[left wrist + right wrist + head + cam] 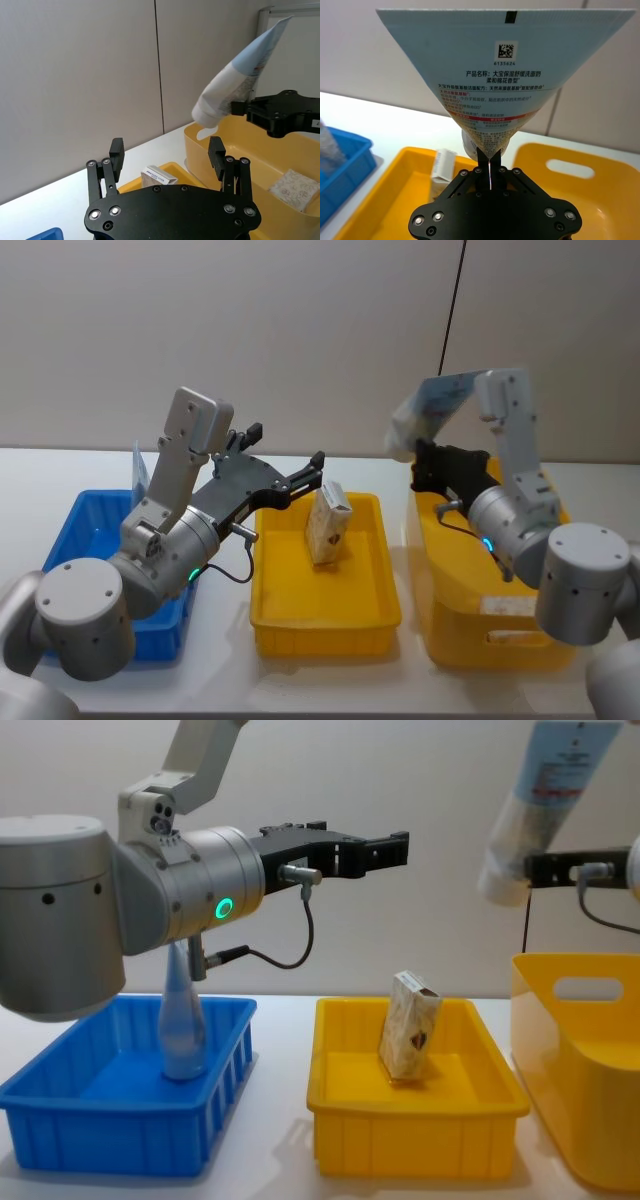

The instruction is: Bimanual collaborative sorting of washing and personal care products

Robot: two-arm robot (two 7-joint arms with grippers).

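A beige marbled carton (328, 522) leans upright in the middle yellow tray (325, 625); it also shows as the carton (410, 1025) and the carton (159, 176). My left gripper (287, 447) hovers open above and just left of it, with nothing between its fingers (116, 150). My right gripper (420, 457) is shut on the light-blue squeeze tube (432, 405), held high above the deep yellow bin (480, 630), cap end down. The tube (500, 75) shows printed text. A second carton (295, 187) lies inside the deep yellow bin (235, 150).
A blue bin (110, 1105) stands at the left with a pale tube (183, 1020) upright in it. The three containers sit side by side on the white table (40, 480). A grey wall is close behind.
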